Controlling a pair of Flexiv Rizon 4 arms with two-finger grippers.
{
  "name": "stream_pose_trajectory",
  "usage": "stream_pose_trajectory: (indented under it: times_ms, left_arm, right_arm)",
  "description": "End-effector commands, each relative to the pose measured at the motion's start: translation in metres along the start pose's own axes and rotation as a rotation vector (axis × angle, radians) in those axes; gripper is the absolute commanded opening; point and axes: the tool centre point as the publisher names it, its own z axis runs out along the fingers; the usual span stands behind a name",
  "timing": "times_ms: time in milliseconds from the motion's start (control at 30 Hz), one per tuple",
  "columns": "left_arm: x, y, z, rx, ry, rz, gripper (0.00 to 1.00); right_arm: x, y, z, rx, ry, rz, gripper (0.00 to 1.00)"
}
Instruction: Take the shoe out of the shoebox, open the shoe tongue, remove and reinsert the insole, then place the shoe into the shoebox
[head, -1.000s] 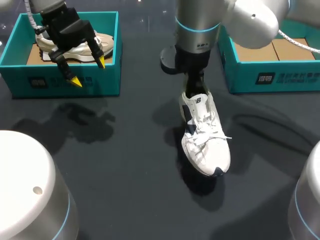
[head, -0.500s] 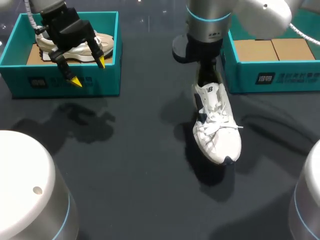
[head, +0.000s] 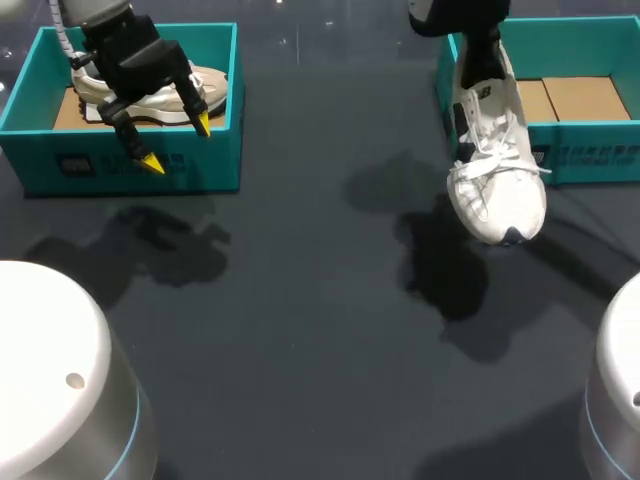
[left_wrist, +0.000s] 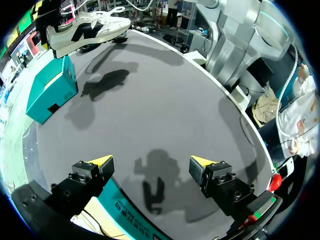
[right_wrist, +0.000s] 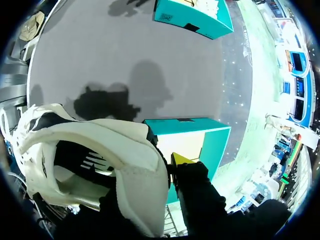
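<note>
The white lace-up sneaker looks of soft cloth and smooth leather, the teal shoebox matt cardboard, the dark tabletop smooth and dull.

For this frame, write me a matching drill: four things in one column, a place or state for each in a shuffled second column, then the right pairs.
Things
1. white lace-up sneaker
2. cream low-top shoe
3. left gripper
4. right teal cardboard shoebox

Places or states
A. open, above a box's front wall
B. brown floor bare where it shows
C. held by the heel in the right gripper, off the table
D. lying inside the left teal cardboard shoebox

Pairs: 1-C, 2-D, 3-A, 4-B
</note>
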Motion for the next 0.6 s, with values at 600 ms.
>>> stream_pose_trajectory:
  times_ms: [600]
  left_arm:
    - [0.0,0.0,0.0,-0.002,0.001,0.0,1.0]
  right_arm:
    - [-0.106,-0.091,0.001,0.099,-0.025,-0.156,0.0]
